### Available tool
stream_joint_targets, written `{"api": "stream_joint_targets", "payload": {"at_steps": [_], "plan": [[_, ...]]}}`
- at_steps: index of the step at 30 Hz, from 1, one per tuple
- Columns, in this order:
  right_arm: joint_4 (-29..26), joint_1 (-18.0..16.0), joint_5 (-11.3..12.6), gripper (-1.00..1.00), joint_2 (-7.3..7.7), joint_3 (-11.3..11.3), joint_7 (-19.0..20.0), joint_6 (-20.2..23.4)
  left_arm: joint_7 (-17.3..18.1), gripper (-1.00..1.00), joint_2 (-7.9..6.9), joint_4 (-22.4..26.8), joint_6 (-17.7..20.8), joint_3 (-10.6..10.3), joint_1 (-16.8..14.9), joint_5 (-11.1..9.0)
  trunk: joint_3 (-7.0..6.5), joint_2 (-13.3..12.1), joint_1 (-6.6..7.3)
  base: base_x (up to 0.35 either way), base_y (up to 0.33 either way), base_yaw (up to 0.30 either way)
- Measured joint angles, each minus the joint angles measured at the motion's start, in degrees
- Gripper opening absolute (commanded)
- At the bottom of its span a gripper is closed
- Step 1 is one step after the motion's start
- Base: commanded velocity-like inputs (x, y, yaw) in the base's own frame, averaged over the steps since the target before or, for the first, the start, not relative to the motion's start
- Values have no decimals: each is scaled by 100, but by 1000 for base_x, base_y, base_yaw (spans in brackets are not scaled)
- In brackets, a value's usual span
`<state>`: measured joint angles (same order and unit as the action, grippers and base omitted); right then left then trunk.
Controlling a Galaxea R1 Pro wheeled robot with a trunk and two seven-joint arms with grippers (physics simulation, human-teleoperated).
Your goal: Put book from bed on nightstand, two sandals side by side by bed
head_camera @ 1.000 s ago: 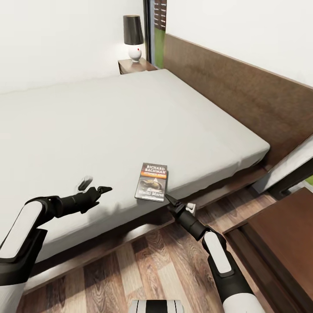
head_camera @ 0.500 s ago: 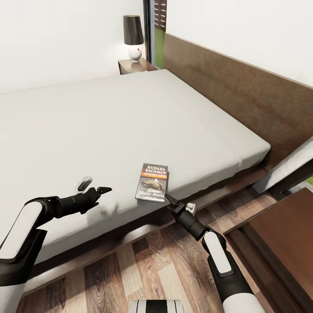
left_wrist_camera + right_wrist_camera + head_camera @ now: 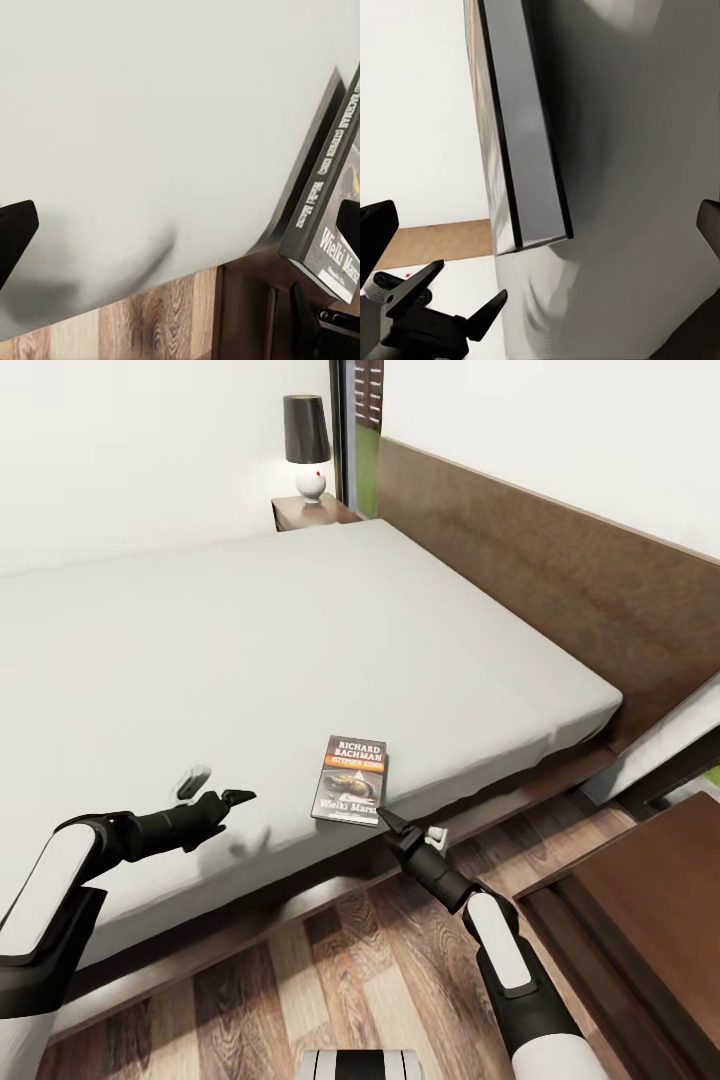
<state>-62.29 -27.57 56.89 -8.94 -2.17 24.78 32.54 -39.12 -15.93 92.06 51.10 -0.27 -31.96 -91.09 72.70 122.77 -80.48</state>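
Observation:
The book (image 3: 350,780), dark-covered with white "RICHARD BACHMAN" lettering, lies flat on the bed (image 3: 300,630) close to the mattress's near edge. My right gripper (image 3: 408,826) is open at the book's near right corner, just off the mattress edge. In the right wrist view the book's page edge (image 3: 521,150) stands between the spread fingertips (image 3: 375,232). My left gripper (image 3: 215,792) is open above the mattress, left of the book; its wrist view has the book (image 3: 330,187) at one side. The nightstand (image 3: 310,512) with its black-shaded lamp (image 3: 306,445) stands at the bed's far corner. The two sandals are out of view.
A tall dark headboard (image 3: 560,580) runs along the bed's right side. A lampless dark wooden stand (image 3: 650,900) sits close by my right arm. Brown plank floor (image 3: 330,970) lies between me and the bed frame.
My right gripper has crept slightly closer to the book's near corner. The left gripper has barely shifted and the book has not moved.

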Motion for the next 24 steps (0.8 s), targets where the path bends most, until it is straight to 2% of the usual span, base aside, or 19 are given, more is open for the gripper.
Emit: {"api": "stream_joint_targets", "payload": {"at_steps": [7, 24], "plan": [[-8, -1, -6, 100, 23, 290, 10, 12, -1, 100, -6, 0, -7, 136, 19, -10, 0, 0, 0, 0, 0, 0], [-11, -1, -6, 100, 33, 393, 3, 1, -2, 100, -6, 0, -4, 182, 41, -16, 0, 0, 0, 0, 44, 0]]}}
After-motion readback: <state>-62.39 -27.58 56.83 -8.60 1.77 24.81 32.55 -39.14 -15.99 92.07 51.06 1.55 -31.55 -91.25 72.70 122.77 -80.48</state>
